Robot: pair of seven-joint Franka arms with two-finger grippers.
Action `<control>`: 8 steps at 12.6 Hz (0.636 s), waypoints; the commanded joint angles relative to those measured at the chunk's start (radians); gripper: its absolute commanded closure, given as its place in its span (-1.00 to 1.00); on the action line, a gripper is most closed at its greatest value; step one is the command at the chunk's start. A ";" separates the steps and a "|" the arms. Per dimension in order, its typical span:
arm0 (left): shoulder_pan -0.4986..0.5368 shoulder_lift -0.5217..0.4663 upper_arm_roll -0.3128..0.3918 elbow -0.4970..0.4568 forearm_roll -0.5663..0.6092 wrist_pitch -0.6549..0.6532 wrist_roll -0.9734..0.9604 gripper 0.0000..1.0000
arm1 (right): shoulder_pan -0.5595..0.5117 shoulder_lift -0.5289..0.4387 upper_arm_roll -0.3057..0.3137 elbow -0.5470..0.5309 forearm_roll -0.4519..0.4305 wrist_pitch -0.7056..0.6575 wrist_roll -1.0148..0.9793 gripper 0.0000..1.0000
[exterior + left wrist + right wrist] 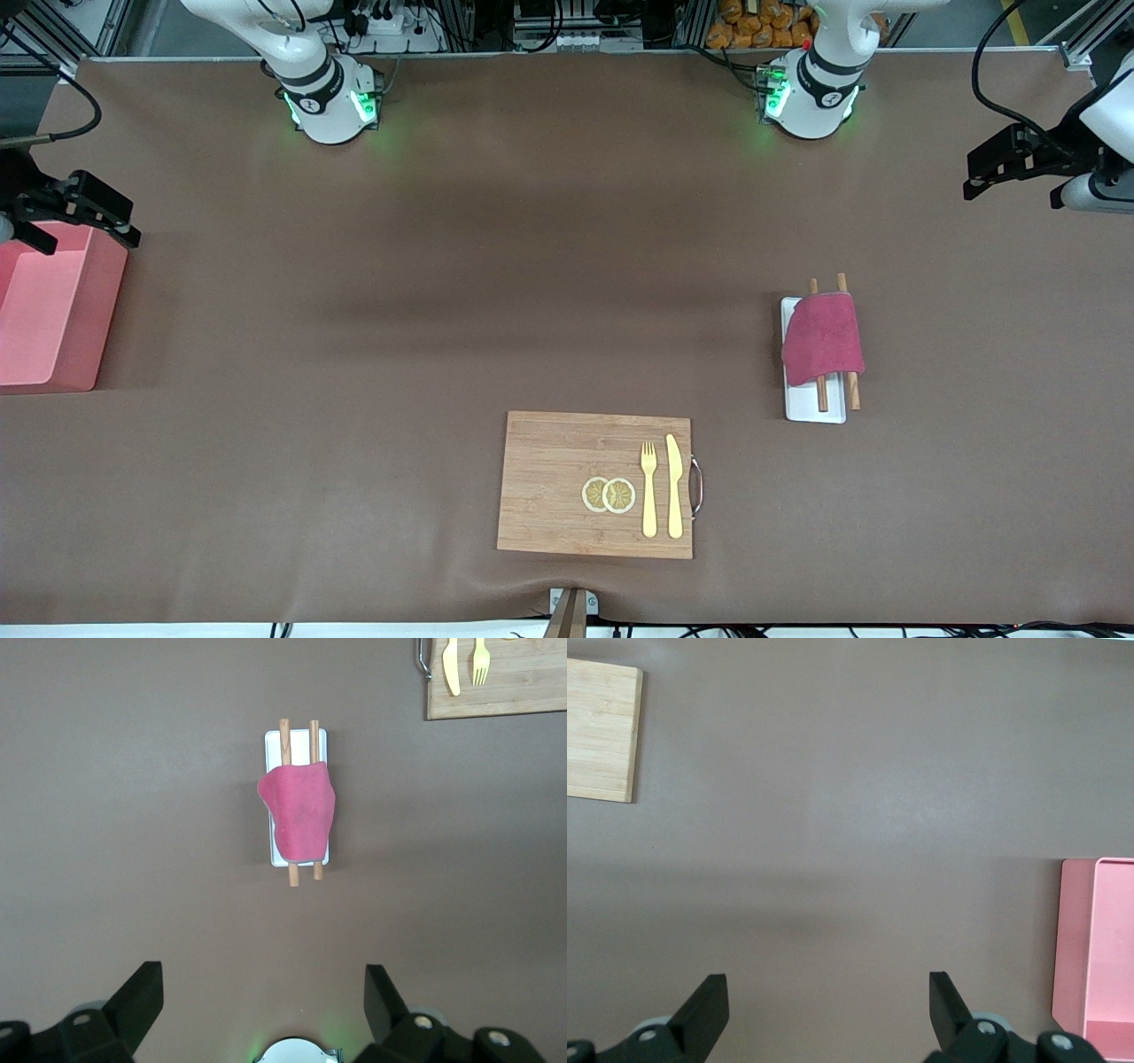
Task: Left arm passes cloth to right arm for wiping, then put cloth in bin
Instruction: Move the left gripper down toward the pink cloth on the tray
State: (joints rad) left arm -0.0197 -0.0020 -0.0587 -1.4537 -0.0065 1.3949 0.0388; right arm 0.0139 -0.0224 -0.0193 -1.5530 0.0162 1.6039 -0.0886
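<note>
Nearest the front camera lies the wooden cutting board, carrying two lemon slices, a fork and a knife; it sits well apart from both grippers, probably as the surface meant for wiping. Farther back, the cloth is draped over two wooden rods on a small white tray, likely raised so fingers can slip under it.

The left gripper hangs over the table at its own arm's end, jaws spread wide and empty. Its wrist view shows the cloth straight ahead of the fingers.

The right gripper waits, jaws apart, over the table beside the bin. The right wrist view shows the bin's inner floor.
</note>
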 commanded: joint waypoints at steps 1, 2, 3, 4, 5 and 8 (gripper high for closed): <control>0.012 -0.019 -0.012 -0.004 0.030 -0.010 0.004 -1.00 | -0.003 -0.005 0.002 0.001 -0.012 -0.006 0.001 -1.00; 0.012 -0.018 -0.012 -0.004 0.030 -0.010 0.003 -1.00 | -0.005 -0.005 0.002 0.001 -0.012 -0.006 0.001 -1.00; 0.007 -0.010 -0.016 -0.002 0.030 -0.010 0.001 -1.00 | -0.005 -0.005 0.002 0.001 -0.012 -0.006 0.001 -1.00; -0.002 -0.001 -0.018 0.006 0.030 -0.010 -0.003 -1.00 | -0.005 -0.005 0.002 0.001 -0.012 -0.006 0.001 -1.00; -0.005 0.028 -0.020 0.007 0.025 -0.010 -0.007 -1.00 | -0.005 -0.007 0.002 0.001 -0.012 -0.006 0.001 -1.00; -0.034 0.140 -0.029 0.038 0.019 0.042 0.035 -1.00 | -0.005 -0.005 0.002 0.001 -0.012 -0.006 0.001 -1.00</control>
State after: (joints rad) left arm -0.0406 0.0546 -0.0782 -1.4572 -0.0065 1.4123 0.0450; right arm 0.0138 -0.0222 -0.0205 -1.5535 0.0161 1.6036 -0.0886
